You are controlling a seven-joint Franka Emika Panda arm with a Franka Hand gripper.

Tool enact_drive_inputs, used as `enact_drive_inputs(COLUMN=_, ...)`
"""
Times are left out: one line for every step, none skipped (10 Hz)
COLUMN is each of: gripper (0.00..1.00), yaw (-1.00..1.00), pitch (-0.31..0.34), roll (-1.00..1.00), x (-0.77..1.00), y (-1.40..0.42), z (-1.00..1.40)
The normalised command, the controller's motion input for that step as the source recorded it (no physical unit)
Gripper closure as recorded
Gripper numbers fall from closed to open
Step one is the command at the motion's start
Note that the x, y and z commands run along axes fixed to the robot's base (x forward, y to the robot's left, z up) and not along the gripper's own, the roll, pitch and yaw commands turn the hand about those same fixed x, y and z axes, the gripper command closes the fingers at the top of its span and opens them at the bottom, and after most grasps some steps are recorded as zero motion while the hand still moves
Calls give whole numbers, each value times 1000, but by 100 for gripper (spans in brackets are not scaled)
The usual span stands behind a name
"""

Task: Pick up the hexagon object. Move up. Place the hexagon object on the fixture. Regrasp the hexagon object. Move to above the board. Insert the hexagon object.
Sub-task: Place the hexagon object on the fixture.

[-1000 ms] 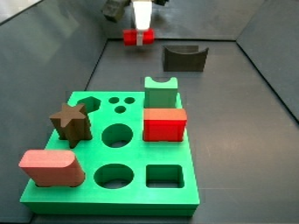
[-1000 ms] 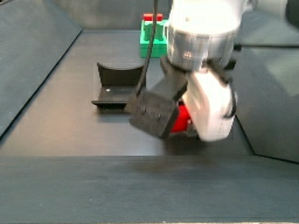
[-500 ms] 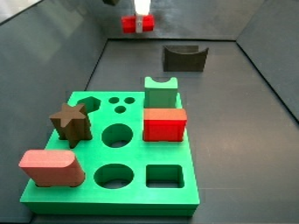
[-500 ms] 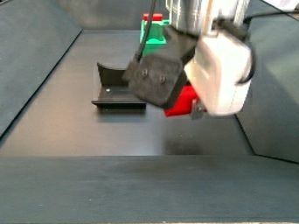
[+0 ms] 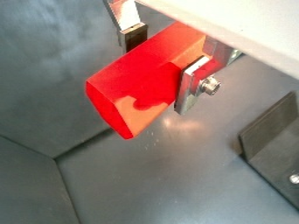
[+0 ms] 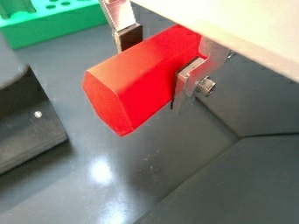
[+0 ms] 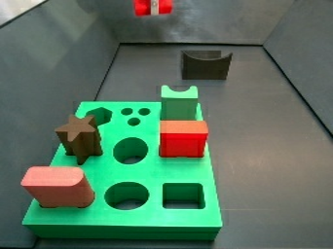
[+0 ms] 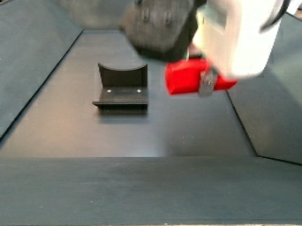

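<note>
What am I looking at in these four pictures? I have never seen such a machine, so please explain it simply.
This is a robot arm with a two-finger end effector. Two pictures come from cameras on its wrist, looking down past the fingers. Two come from cameras beside the table.

The end effector is raised above the dark floor and clamps a red hexagon, seen also in a side view.

On the floor lies a green board with shaped holes. On it stand a red cube, a brown star, a pink block and a green notched block. Apart from the board stands a dark fixture.
</note>
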Motion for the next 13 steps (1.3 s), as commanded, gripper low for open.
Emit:
enact_drive_inputs(gripper=100, yaw=2, pitch=28, roll=-91, x=-3, y=-8, z=672)
enact_drive_inputs(gripper=100, yaw=2, pitch=33, roll=-98, x=1, y=-7, z=561)
enact_drive_inputs(gripper=100, yaw=-2, pitch=45, roll=-116, x=9, y=0, z=282)
enact_drive_inputs(gripper=100, yaw=-3, pitch=47, roll=-123, x=12, y=0, z=171)
enact_drive_inputs(gripper=100, yaw=1000, pitch=21, roll=-36, x=1000, y=-964, z=229)
enact_drive_inputs(gripper=100, yaw=1000, pitch=22, roll=-36, x=1000, y=-961, z=227)
enact_drive_inputs(gripper=100, yaw=1000, pitch=36, roll=-25, x=1000, y=-910, z=208)
enact_drive_inputs(gripper=100, yaw=1000, pitch=40, roll=-26, x=1000, y=-869, z=195)
enact_drive_inputs(gripper=100, yaw=1000, pitch=47, roll=-27, x=1000, y=-794, z=175)
enact_drive_inputs(gripper=100, yaw=1000, pitch=57, roll=-27, x=1000, y=-666, z=154)
enact_drive_inputs(gripper=100, yaw=1000, pitch=67, roll=-28, x=1000, y=-563, z=135)
enact_drive_inputs(gripper=100, yaw=1000, pitch=76, roll=-27, x=1000, y=-486, z=114)
enact_drive_inputs(gripper=100, yaw=1000, pitch=90, roll=-26, x=1000, y=-396, z=93)
